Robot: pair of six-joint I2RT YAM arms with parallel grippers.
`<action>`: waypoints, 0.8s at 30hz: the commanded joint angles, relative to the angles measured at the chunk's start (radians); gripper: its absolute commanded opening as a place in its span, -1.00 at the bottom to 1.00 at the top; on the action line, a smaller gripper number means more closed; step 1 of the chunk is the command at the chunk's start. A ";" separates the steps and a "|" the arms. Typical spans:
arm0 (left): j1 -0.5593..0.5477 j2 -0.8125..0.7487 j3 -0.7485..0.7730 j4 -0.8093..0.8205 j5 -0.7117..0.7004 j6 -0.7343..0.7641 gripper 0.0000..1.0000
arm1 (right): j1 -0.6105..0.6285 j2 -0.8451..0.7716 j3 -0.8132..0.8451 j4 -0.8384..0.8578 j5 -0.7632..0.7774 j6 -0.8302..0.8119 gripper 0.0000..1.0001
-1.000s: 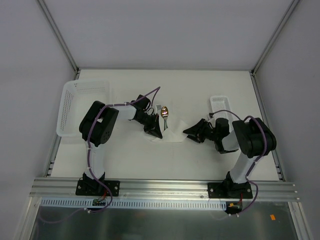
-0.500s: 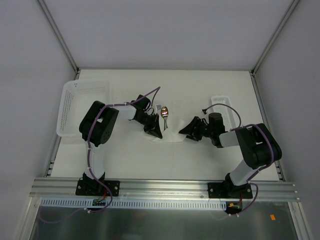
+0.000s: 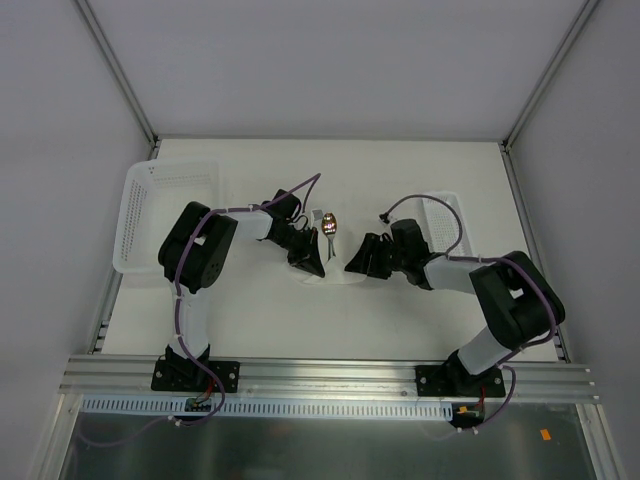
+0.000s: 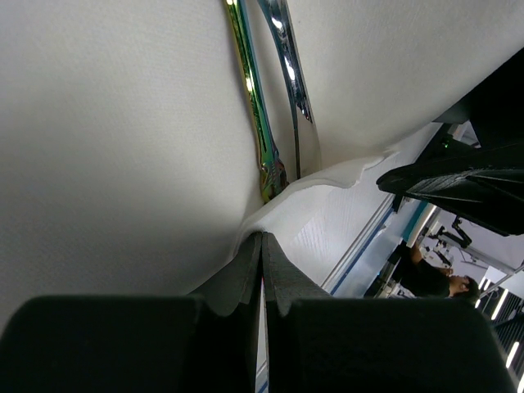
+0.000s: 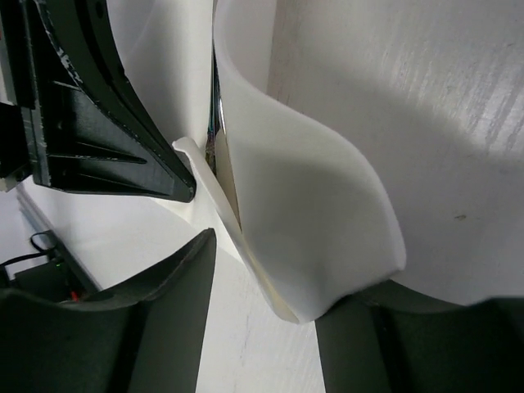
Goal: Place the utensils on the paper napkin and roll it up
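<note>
The white paper napkin [image 3: 336, 272] lies mid-table between my two grippers. The gold-bowled spoon [image 3: 331, 224] sticks out past its far edge. In the left wrist view the slim iridescent dark fork [image 4: 252, 98] and the spoon's silver handle [image 4: 288, 74] lie side by side on the paper. My left gripper [image 3: 311, 263] is shut, its tips [image 4: 262, 239] pinching the napkin's raised edge [image 4: 327, 173]. My right gripper [image 3: 358, 262] is open at the napkin's right side. Its fingers [image 5: 168, 311] straddle a curled-up fold of napkin [image 5: 311, 205], and the utensils are mostly hidden behind it.
A large white perforated basket [image 3: 165, 205] stands at the left, beside the left arm. A smaller white basket [image 3: 447, 212] sits at the right, behind the right arm and its cable. The left gripper's black body [image 5: 90, 115] is close ahead of the right gripper.
My right gripper has moved left up to the napkin, opened a little wider, and the napkin's right edge has curled up between its fingers. The left arm has stayed put.
</note>
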 commanded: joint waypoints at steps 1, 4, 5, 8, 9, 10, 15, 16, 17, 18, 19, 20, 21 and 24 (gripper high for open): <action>0.011 0.034 -0.020 -0.009 -0.111 0.026 -1.00 | 0.047 0.002 0.022 -0.270 0.215 -0.108 0.03; 0.010 0.033 -0.020 -0.009 -0.111 0.026 -1.00 | 0.093 -0.005 0.057 -0.344 0.304 -0.135 -0.04; 0.011 0.033 -0.020 -0.007 -0.111 0.025 -1.00 | 0.101 -0.007 0.068 -0.362 0.329 -0.141 -0.08; 0.011 0.031 -0.022 -0.009 -0.112 0.028 -1.00 | 0.141 -0.018 0.104 -0.434 0.411 -0.150 -0.28; 0.010 0.031 -0.022 -0.007 -0.112 0.026 -1.00 | 0.150 -0.019 0.114 -0.459 0.424 -0.154 -0.35; 0.010 0.033 -0.023 -0.009 -0.112 0.029 -1.00 | 0.161 -0.016 0.124 -0.473 0.470 -0.156 -0.37; 0.011 0.033 -0.026 -0.009 -0.112 0.028 -1.00 | 0.225 0.014 0.204 -0.554 0.540 -0.159 -0.44; 0.011 0.033 -0.025 -0.009 -0.112 0.029 -1.00 | 0.233 0.016 0.215 -0.568 0.566 -0.164 -0.42; 0.011 0.033 -0.025 -0.007 -0.115 0.031 -1.00 | 0.254 0.013 0.226 -0.577 0.576 -0.168 -0.37; 0.011 0.033 -0.023 -0.009 -0.115 0.031 -1.00 | 0.263 0.011 0.232 -0.585 0.582 -0.171 -0.30; 0.011 0.033 -0.023 -0.009 -0.115 0.029 -1.00 | 0.273 0.004 0.247 -0.591 0.593 -0.174 -0.27; 0.011 0.033 -0.025 -0.009 -0.117 0.031 -1.00 | 0.285 0.001 0.256 -0.597 0.596 -0.176 -0.25; 0.011 0.034 -0.025 -0.009 -0.115 0.029 -1.00 | 0.291 -0.004 0.266 -0.611 0.597 -0.174 -0.21; 0.011 0.036 -0.026 -0.007 -0.115 0.028 -1.00 | 0.299 -0.012 0.301 -0.635 0.603 -0.176 -0.18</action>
